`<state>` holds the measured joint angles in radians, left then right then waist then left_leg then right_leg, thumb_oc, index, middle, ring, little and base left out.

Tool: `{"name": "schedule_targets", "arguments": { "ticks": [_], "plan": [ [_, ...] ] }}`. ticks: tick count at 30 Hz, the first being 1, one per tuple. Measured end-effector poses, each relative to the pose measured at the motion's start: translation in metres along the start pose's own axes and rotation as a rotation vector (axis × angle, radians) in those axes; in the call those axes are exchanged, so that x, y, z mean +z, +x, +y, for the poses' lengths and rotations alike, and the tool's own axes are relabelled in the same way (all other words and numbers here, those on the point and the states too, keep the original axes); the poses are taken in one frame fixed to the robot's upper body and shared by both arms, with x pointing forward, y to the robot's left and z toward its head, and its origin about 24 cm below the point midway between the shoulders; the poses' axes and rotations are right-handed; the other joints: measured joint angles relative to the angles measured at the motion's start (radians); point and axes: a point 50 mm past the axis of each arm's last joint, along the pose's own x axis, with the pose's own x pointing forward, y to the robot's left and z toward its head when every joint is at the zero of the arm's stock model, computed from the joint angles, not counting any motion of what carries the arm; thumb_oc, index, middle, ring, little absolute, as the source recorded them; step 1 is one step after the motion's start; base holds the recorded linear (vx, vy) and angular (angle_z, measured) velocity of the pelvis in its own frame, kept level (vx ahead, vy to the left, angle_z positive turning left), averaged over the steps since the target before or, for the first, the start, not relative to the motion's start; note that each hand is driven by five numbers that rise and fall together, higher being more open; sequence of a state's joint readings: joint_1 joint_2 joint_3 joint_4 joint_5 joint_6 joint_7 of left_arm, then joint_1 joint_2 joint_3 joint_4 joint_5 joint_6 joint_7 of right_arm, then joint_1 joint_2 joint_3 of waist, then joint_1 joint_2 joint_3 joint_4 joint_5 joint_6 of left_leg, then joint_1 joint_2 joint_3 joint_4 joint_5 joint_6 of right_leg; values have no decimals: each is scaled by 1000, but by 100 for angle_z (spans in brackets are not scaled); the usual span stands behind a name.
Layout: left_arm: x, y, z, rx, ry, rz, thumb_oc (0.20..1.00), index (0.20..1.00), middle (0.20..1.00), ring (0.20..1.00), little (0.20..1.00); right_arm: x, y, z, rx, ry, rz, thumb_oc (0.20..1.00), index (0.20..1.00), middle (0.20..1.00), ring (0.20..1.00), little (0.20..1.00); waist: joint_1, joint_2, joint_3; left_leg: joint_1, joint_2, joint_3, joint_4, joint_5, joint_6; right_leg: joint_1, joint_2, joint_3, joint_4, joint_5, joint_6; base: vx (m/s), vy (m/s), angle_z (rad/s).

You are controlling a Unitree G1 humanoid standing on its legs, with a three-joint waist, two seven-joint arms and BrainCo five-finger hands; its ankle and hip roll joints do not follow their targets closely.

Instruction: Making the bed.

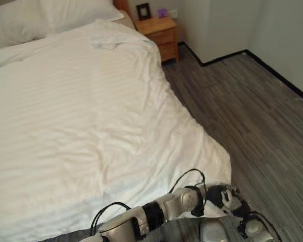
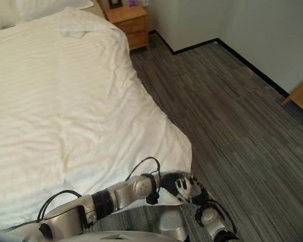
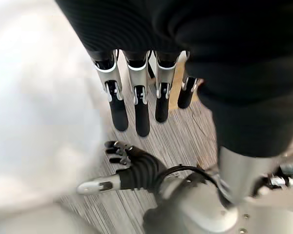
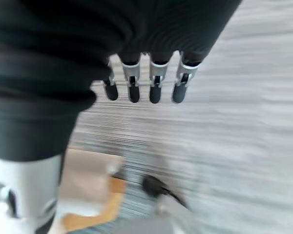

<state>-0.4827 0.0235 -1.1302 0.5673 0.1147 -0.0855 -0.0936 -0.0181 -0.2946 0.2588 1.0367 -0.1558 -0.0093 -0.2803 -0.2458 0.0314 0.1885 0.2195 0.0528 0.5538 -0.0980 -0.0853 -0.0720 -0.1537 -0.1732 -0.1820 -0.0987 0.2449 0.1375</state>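
Duvet (image 1: 81, 116): white, spread over the bed from 9 to 12 o'clock; its near corner hangs toward the floor at about 5 o'clock.
Duvet edge: the right border runs diagonally from the nightstand (image 1: 159, 34) at 1 o'clock down to that corner.
Open room: grey plank floor (image 1: 252, 116) lies bare from 2 to 5 o'clock, bounded by a dark skirting line.
Pillows (image 1: 35, 17): at 11 o'clock.
Left hand (image 1: 227, 197): at 5 o'clock, just past the duvet corner; its wrist view shows fingers (image 3: 136, 105) straight, holding nothing.
Right hand (image 3: 132, 168): seen beneath it over the floor; its own view shows fingers (image 4: 154, 87) extended, empty.
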Motion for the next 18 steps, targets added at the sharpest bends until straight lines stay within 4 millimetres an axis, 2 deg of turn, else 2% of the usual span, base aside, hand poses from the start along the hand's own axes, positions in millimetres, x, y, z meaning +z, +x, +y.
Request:
{"name": "schedule_targets", "arguments": {
  "ticks": [3,5,6,7,9,10,11,12,13,14,15,16,17,18],
  "plan": [
    [4,2,3,11,-36,-17,1000,1000,1000,1000,1000,-24,-3,-1,-13,48,114,1000,1000,1000,1000,1000,1,12,-8,8,1,6,-1,-2,1,6,-3,3,0,0,0,11,-18,-3],
    [17,-4,15,65,-143,-95,1000,1000,1000,1000,1000,-40,-5,-13,-85,22,178,1000,1000,1000,1000,1000,1,32,-20,10,-1,5,0,-2,2,8,-2,2,0,0,0,-28,-41,0],
    [22,-5,23,108,-197,-124,1000,1000,1000,1000,1000,-36,-4,-21,-120,21,154,1000,1000,1000,1000,1000,1,34,-21,11,-2,6,0,-2,2,9,-2,2,0,1,1,-24,-47,-3],
    [32,-13,53,260,-316,-199,1000,1000,1000,1000,1000,-11,-2,-52,-244,65,23,1000,1000,1000,1000,1000,1,41,-24,14,-4,7,-1,-2,2,16,-4,4,0,2,2,-16,-40,-3],
    [37,-27,82,393,-384,-270,1000,1000,1000,1000,1000,21,-7,-92,-387,83,-143,1000,1000,1000,1000,1000,5,42,-25,20,-4,5,-1,-3,2,26,-6,1,-1,2,3,-8,-21,0],
    [37,-37,97,462,-410,-304,1000,1000,1000,1000,1000,36,-12,-112,-460,92,-221,840,840,840,840,840,10,44,-26,21,1,5,-1,-4,3,29,-10,-3,0,0,5,-8,-28,12],
    [35,-57,121,604,-462,-366,1000,1000,1000,1000,1000,52,-21,-143,-589,106,-316,529,529,529,529,529,13,39,-28,23,7,-2,-1,-1,4,36,-7,-16,0,-1,5,-13,-57,23],
    [30,-65,130,661,-469,-367,1000,1000,1000,1000,1000,59,-23,-159,-653,89,-342,200,200,200,200,200,28,29,-32,25,7,-22,-1,0,6,46,-2,-22,-2,-1,6,-13,-58,30],
    [24,-75,134,701,-475,-360,1000,1000,1000,1000,1000,65,-25,-172,-686,84,-355,200,200,200,200,200,59,33,-36,22,17,-41,-3,-2,10,56,-6,-33,2,-1,6,-5,-58,8],
    [11,-114,147,847,-495,-386,1000,1000,1000,1000,1000,83,-37,-194,-750,96,-443,200,200,200,200,200,86,51,-51,5,43,-38,-2,-1,6,11,2,-72,44,-18,13,6,-25,14],
    [-1,-135,154,943,-489,-367,1000,1000,1000,1000,1000,82,-43,-204,-780,107,-477,200,200,200,200,200,94,45,-53,0,54,-49,-1,7,5,-4,-1,-81,105,-37,8,6,-24,49],
    [-19,-158,160,1040,-495,-325,1000,1000,1000,1000,1000,81,-52,-215,-792,93,-524,200,200,200,200,200,107,30,-55,2,46,-83,1,8,-8,0,-1,-105,127,-63,-24,-2,-15,64],
    [-45,-193,161,1175,-519,-236,1000,1000,1000,1000,1000,88,-59,-223,-783,99,-582,200,200,200,200,200,131,29,-58,-2,50,-133,1,14,3,3,12,-111,118,-64,-23,1,-11,41],
    [-56,-209,161,1216,-499,-182,1000,1000,1000,1000,1000,97,-62,-225,-782,123,-626,200,200,200,200,200,158,25,-58,-14,57,-144,0,18,8,5,20,-113,115,-65,-25,10,-9,-8]
  ]
}}
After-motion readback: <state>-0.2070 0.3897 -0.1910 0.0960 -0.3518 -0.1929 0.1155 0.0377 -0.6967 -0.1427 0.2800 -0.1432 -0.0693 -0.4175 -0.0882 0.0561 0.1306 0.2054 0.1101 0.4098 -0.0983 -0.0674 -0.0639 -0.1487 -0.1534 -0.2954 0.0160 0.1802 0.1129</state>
